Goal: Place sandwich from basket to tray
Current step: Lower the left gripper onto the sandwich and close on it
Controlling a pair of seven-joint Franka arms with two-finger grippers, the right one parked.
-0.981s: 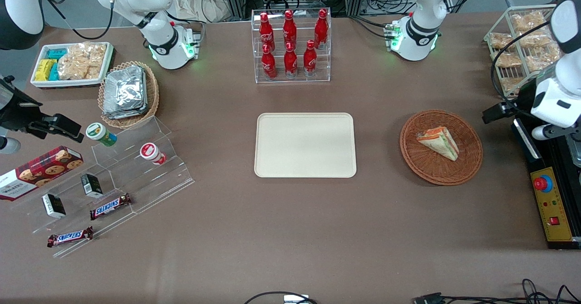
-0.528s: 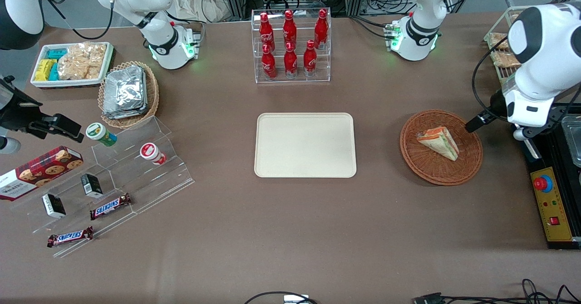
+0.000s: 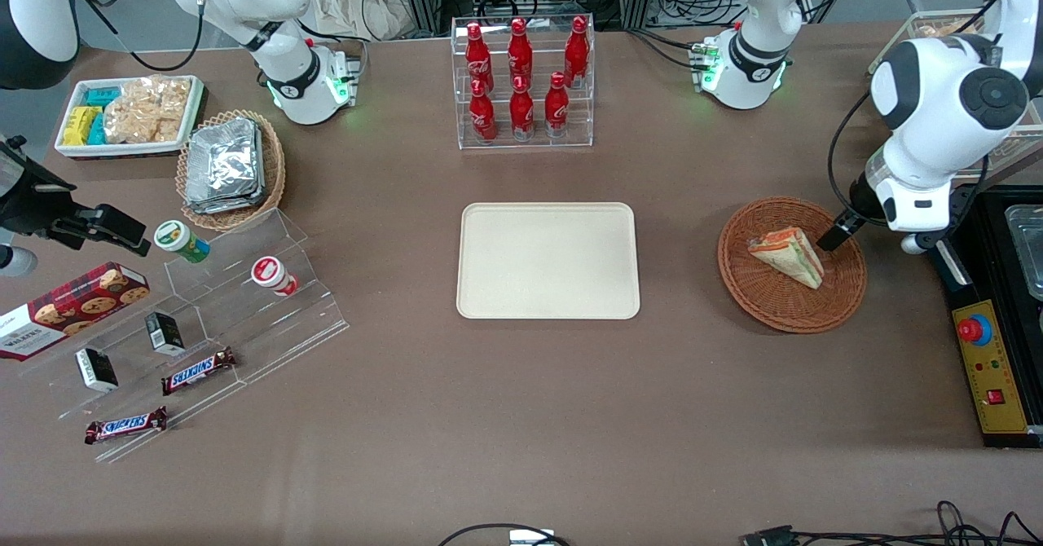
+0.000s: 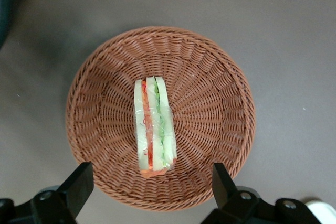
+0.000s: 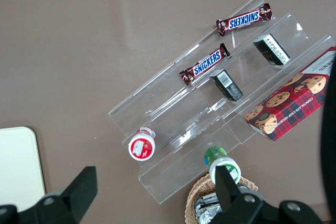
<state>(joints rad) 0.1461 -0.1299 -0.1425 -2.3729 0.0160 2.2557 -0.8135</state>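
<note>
One sandwich (image 4: 154, 125): lies in the basket (image 3: 839, 297), about the middle, layered edge facing up at the wrist camera, one end of the wedge nearer one side of the rim.
Gripper (image 4: 149, 184): above the basket, fingers (image 4: 81, 182) spread wide, nothing between them, clear of the sandwich. Wrist view puts the sandwich's wider end roughly midway between the two fingertips.
Gripper in front view (image 3: 835, 232): one dark finger shows over the basket's rim on the working arm's side, just beside the sandwich (image 3: 789, 256).
Basket edges: low woven wall all round; bare weave on both long sides of the sandwich.
Tray (image 3: 547, 261): flat on the table, nothing on it, well apart from the basket toward the parked arm's end.
Room: bare brown table (image 3: 676, 244) between basket and tray.
Bottle rack (image 3: 522, 81): farther from the front camera than the tray, apart from it.
Control box (image 3: 990, 367): near the basket at the working arm's end.
</note>
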